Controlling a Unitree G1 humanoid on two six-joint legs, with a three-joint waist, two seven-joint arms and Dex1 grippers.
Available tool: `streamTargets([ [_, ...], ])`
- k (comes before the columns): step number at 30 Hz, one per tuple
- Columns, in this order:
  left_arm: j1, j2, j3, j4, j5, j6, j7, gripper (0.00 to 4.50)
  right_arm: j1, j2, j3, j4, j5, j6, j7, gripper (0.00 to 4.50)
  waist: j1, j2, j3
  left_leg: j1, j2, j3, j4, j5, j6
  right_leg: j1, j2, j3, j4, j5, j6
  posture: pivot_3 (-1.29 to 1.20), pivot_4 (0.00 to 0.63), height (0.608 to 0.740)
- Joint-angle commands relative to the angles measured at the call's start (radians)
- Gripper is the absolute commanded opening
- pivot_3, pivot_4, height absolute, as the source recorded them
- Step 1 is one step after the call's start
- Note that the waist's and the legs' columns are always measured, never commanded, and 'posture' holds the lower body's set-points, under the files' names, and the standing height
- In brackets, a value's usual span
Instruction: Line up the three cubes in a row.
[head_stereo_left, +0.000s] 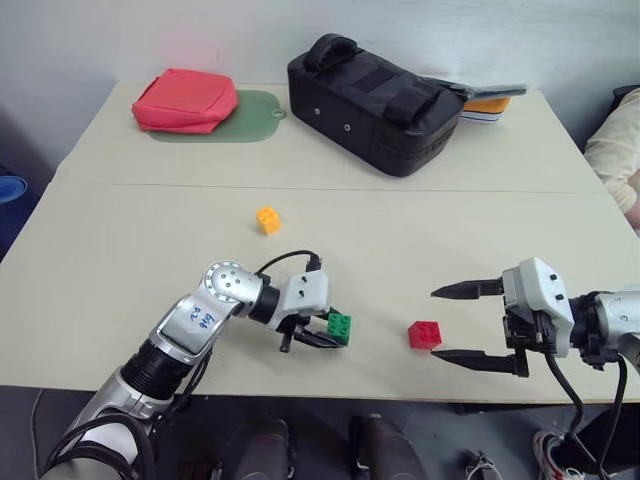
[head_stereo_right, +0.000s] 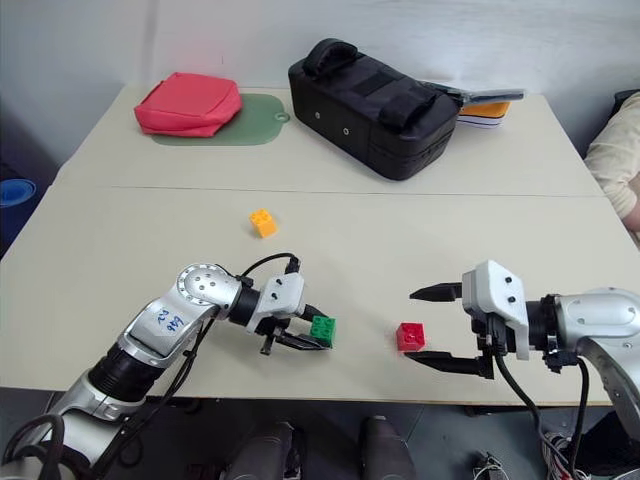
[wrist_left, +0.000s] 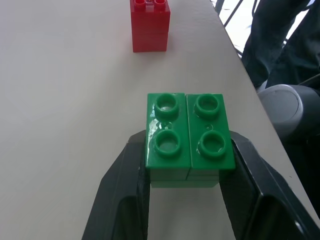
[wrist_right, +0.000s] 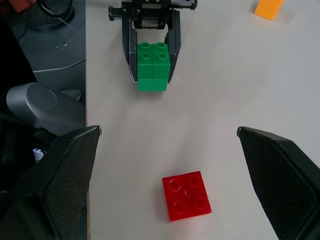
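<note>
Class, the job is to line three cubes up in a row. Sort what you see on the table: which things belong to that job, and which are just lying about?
Job: green cube, held in the left gripper; red cube; orange-yellow cube.

Lying about: black bag; red pouch on a green mat.

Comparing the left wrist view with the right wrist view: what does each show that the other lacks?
Left wrist alone: a close look at the left gripper's fingers pressed against both sides of the green cube.

Right wrist alone: the orange-yellow cube farther up the table, and the right gripper wide open with the red cube between its fingers, untouched.

Both: the green cube clamped in the left gripper, the red cube, and the table edge.
</note>
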Motion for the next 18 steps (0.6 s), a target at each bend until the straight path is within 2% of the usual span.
streamTargets([
  [1, 0.001, -0.025, -0.017, -0.042, 0.027, 0.025, 0.053, 1.5, 0.002, -0.013, -0.048, -0.039, 0.03, 0.009, -0.002, 4.5, 0.0, 0.0, 0.0, 0.0, 0.0, 0.0, 0.0, 0.0, 0.0, 0.0, 0.0, 0.0, 0.0, 0.0, 0.0, 0.0, 0.15, 0.74],
  [18, 0.003, -0.038, -0.025, 0.009, 0.064, 0.018, 0.079, 1.5, -0.016, -0.009, -0.03, -0.042, 0.023, 0.019, -0.012, 4.5, 0.002, 0.0, 0.0, 0.0, 0.0, 0.0, 0.0, 0.0, 0.0, 0.0, 0.0, 0.0, 0.0, 0.0, 0.0, 0.0, 0.15, 0.74],
])
